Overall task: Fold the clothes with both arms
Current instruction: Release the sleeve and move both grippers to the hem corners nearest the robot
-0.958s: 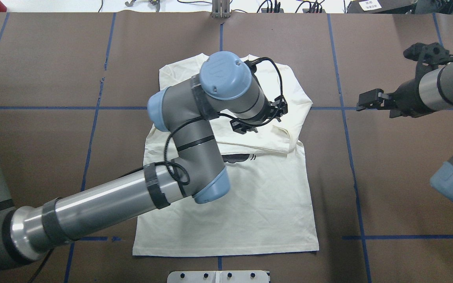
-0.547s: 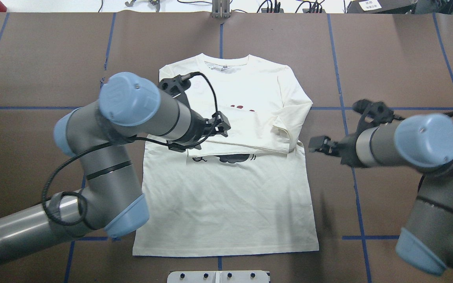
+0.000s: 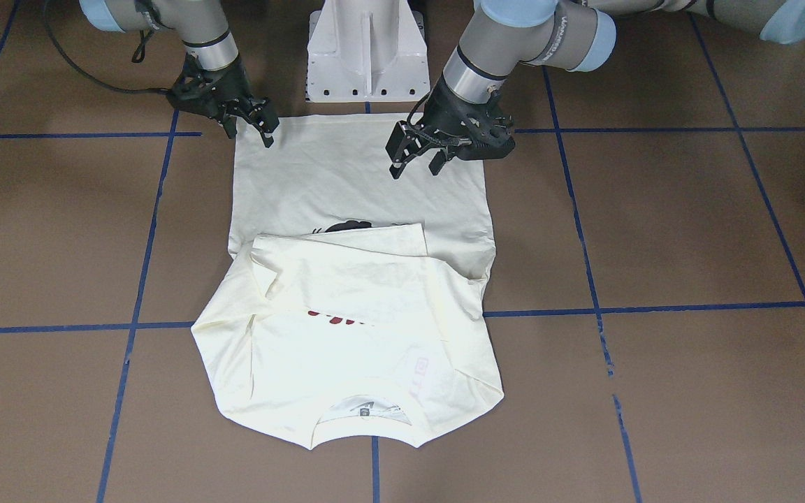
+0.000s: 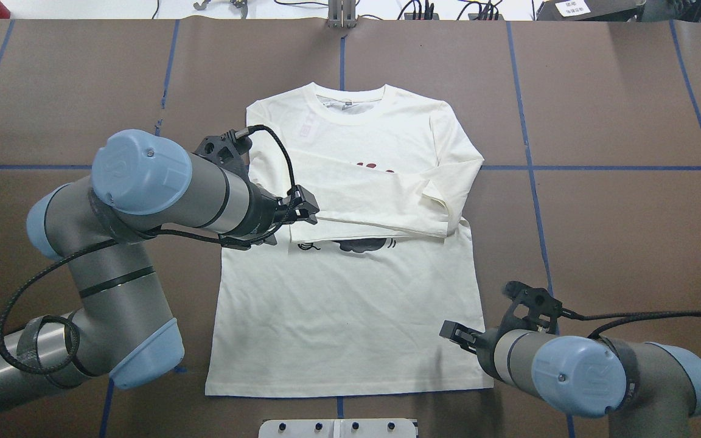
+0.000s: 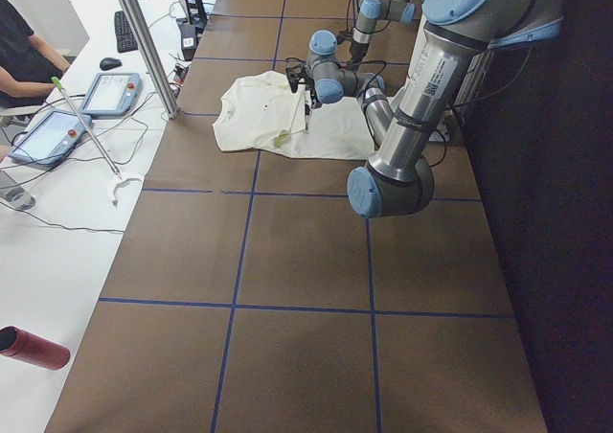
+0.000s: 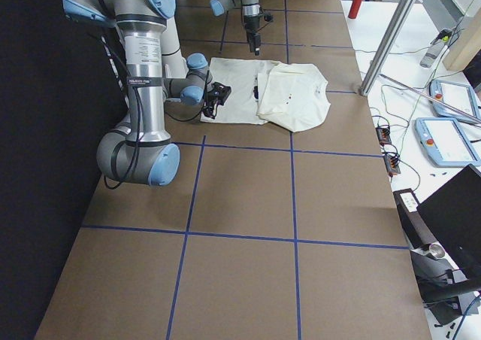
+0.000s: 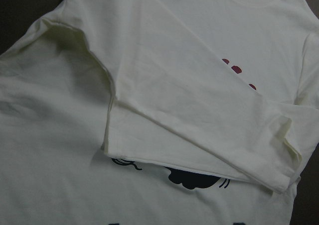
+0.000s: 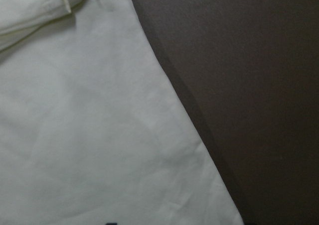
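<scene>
Shirt (image 3: 353, 175) lies flat on the table (image 3: 654, 244) in front of the base (image 3: 367, 49), hem toward the base and collar away from it.

Front-facing view: the left arm (image 3: 514, 35) bends down from beside the base. Its wrist points at the cloth, and the left end effector (image 3: 415, 162) hangs above the shirt with fingers spread, gripping nothing. The right arm (image 3: 193, 28) reaches down on the base's other side. The right end effector (image 3: 249, 131) is at the hem corner, prongs apart and empty.

Overhead view: the left arm is folded at the elbow and its wrist points steeply down. From here its end effector appears farther from the base, by the folded sleeve (image 4: 381, 213), so it is raised off the cloth. The right wrist lies low along the hem side.

Left side view: the near left arm stands tall and hides much of the base; an operator (image 5: 19, 50) sits at a white bench.

Right side view: the near right arm drops straight down, then its forearm runs level to the hem.

Left wrist view: both sleeves cross the chest, covering most of the red letters (image 7: 239, 75) and the top of the black print (image 7: 194, 177); no fingers show.

Right wrist view: only the shirt's side edge against the table, with a cuff (image 8: 65, 1) at the top corner.
</scene>
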Robot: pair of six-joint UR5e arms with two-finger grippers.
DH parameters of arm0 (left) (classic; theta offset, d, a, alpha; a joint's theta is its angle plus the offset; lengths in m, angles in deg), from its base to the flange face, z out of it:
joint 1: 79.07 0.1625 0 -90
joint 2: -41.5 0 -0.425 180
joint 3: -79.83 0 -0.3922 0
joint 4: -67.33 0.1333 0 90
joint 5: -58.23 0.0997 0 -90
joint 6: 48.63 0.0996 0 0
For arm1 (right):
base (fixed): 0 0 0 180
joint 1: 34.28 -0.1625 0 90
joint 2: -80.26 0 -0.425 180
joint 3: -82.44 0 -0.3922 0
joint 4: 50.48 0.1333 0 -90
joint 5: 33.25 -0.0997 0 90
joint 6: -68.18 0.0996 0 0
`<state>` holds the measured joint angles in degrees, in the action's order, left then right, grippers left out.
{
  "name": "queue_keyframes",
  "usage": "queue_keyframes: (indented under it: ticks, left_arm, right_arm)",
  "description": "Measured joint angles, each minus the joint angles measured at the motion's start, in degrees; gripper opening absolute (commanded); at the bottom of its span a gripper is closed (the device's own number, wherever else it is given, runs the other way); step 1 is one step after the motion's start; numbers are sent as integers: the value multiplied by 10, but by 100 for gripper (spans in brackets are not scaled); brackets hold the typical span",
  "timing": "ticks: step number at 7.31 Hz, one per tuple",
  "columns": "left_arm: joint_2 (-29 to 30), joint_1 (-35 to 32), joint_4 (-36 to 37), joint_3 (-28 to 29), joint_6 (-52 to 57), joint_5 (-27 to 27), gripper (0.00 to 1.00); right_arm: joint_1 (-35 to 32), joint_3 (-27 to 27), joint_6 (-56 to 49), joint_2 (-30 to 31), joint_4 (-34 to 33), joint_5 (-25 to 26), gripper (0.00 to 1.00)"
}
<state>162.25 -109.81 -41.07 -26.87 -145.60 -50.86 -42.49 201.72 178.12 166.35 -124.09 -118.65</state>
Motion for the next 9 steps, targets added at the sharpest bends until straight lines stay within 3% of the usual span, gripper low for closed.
queue_keyframes:
  ticks: [3,4,5,6,9]
  left_arm:
    - [-3,1,-1,6,-7,1,83]
    - [-3,1,-1,7,-7,1,83]
    - [-3,2,-2,9,-8,1,83]
    - [-3,2,-3,10,-8,1,83]
    - [-3,2,-5,14,-8,1,83]
  right_arm:
    - [21,4,22,11,-19,2,76]
    - [26,4,28,14,-21,-4,63]
    - [32,4,36,17,-22,-8,35]
    - [37,4,41,19,-23,-10,26]
    - [47,5,46,21,-23,-11,26]
